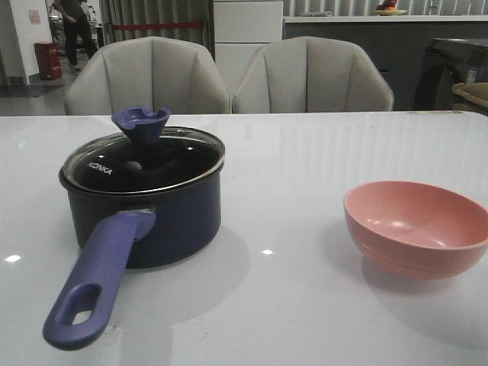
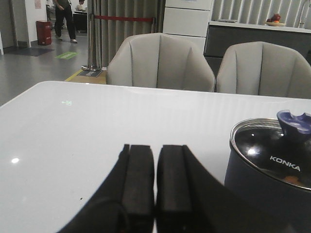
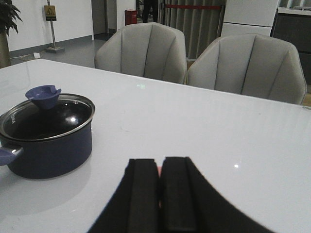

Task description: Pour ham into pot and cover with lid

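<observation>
The dark navy pot [image 1: 175,221] stands at the table's left, its purple-blue handle [image 1: 95,282] pointing toward the front edge. The glass lid [image 1: 152,160] with the "KONKA" lettering rests on its rim, knob up. Through the lid [image 2: 272,150] a faint orange spot [image 2: 290,179] shows, perhaps the ham. The pink bowl [image 1: 415,229] stands at the right with nothing in it. My left gripper [image 2: 155,148] is shut on nothing, left of the pot [image 2: 252,184]. My right gripper [image 3: 159,160] is shut, right of the pot [image 3: 53,150]; a pink sliver shows between its fingers. Neither gripper appears in the front view.
Two grey chairs [image 1: 149,76] [image 1: 313,76] stand behind the far edge of the white table [image 1: 290,152]. A person [image 1: 76,27] stands far back at the left.
</observation>
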Controlling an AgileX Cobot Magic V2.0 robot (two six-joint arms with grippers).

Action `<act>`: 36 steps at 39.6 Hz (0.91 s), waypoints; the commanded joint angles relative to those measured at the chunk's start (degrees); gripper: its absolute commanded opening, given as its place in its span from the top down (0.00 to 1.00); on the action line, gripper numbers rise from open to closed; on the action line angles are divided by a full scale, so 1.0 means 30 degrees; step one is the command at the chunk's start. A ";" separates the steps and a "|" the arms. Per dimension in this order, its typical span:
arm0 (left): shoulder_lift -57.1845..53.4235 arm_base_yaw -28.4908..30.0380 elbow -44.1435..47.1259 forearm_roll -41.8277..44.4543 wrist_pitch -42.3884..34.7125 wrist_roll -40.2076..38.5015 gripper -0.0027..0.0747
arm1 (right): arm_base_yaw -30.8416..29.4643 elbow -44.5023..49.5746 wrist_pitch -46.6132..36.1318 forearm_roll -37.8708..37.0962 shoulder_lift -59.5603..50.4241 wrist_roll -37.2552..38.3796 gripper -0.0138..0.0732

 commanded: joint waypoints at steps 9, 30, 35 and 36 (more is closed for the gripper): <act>-0.0394 0.0008 0.0622 -0.0139 -0.1652 -0.0125 0.82 | -0.3408 -0.0365 -0.1582 -0.2792 -0.0026 0.0339 0.68; -0.0359 0.0008 0.0622 -0.0139 -0.1652 -0.0125 0.82 | -0.5331 0.4002 -0.3827 -0.6137 -0.3555 0.5319 0.68; -0.0359 0.0008 0.0622 -0.0139 -0.1652 -0.0125 0.82 | -0.5331 0.4002 -0.3807 -0.5780 -0.3555 0.5319 0.68; -0.0359 0.0008 0.0622 -0.0139 -0.1652 -0.0125 0.82 | -0.5331 0.4002 -0.3807 -0.5666 -0.3555 0.5319 0.68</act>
